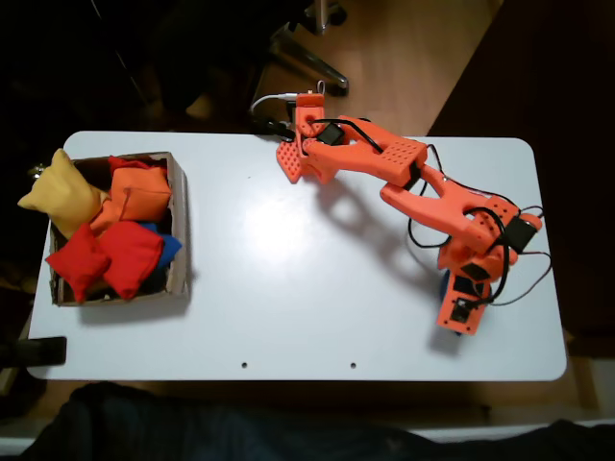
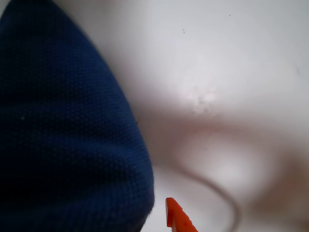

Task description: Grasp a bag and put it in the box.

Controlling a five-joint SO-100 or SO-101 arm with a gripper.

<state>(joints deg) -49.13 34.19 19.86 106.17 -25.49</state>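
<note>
Close-up, bag (image 2: 67,130) fills wrist view left, beside tool (image 2: 179,220) tip.

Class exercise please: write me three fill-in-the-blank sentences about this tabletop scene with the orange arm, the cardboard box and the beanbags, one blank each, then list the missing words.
1. In the fixed view, the box sits near the ____ end of the white table.
2. The beanbag draped over the box's left wall is ____.
3. In the wrist view, the cloth bag close to the camera is coloured ____.

Missing words: left; yellow; blue
</note>
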